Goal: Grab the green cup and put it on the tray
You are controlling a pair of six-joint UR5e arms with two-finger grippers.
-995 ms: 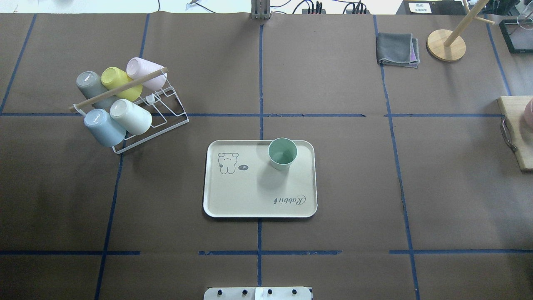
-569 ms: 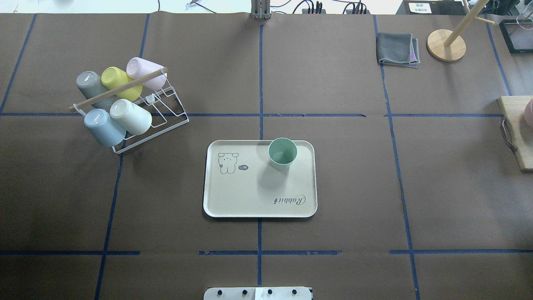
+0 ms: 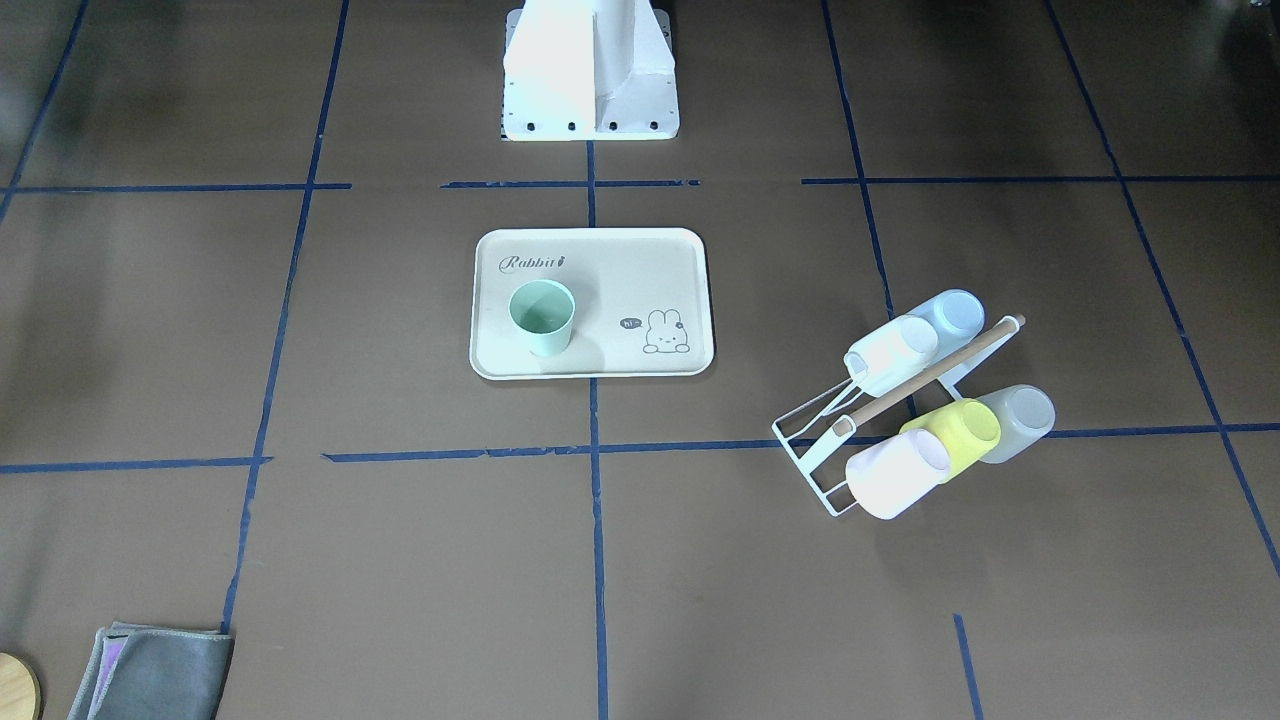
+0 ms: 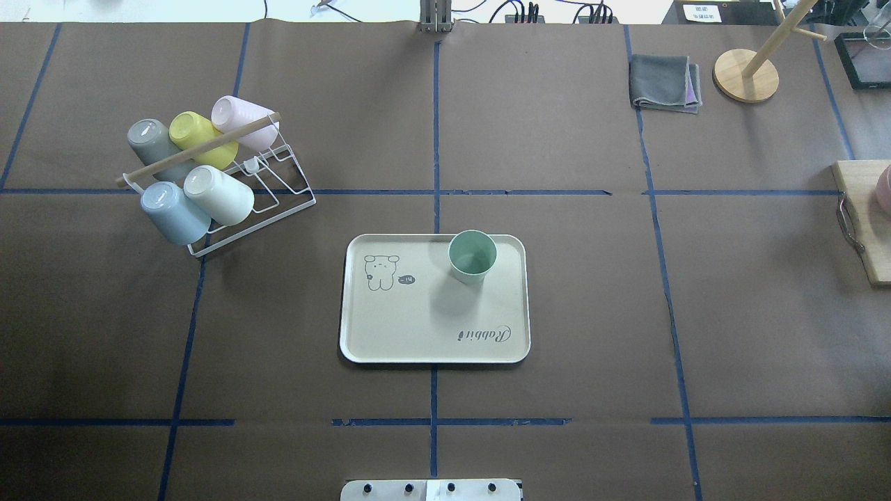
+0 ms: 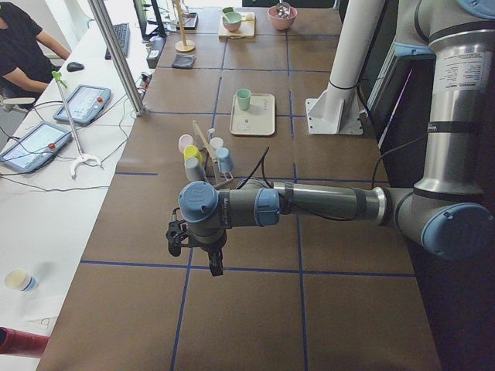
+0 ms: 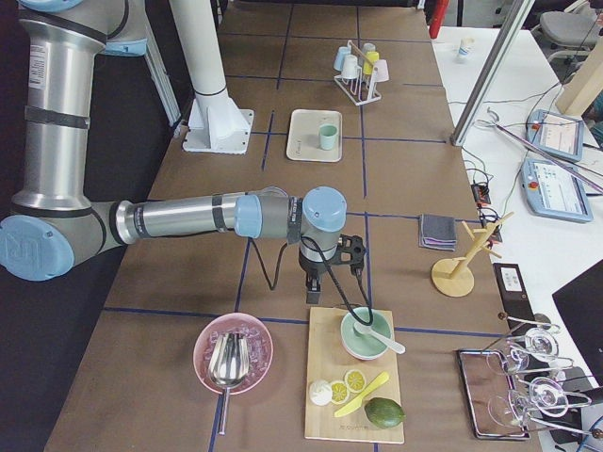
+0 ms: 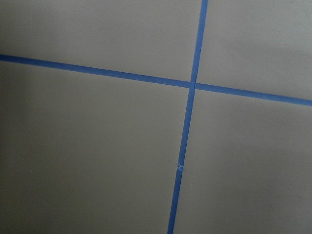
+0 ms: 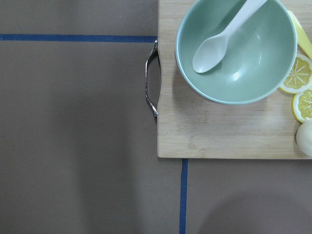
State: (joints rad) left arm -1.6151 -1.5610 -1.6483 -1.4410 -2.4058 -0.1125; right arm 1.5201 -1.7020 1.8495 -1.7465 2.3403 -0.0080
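Note:
The green cup (image 4: 472,257) stands upright on the cream tray (image 4: 418,327), in its far right corner as the overhead view shows it. It also shows on the tray (image 3: 620,270) in the front-facing view (image 3: 541,316). No gripper is near either. My left gripper (image 5: 203,251) shows only in the left side view, high over bare table far from the tray. My right gripper (image 6: 330,278) shows only in the right side view, above the edge of a cutting board. I cannot tell if either is open or shut.
A white wire rack (image 4: 209,174) with several tipped cups stands at the left. A grey folded cloth (image 4: 665,82) and a wooden stand (image 4: 746,75) sit at the far right. A cutting board (image 8: 219,131) with a green bowl (image 8: 236,48) lies at the right end.

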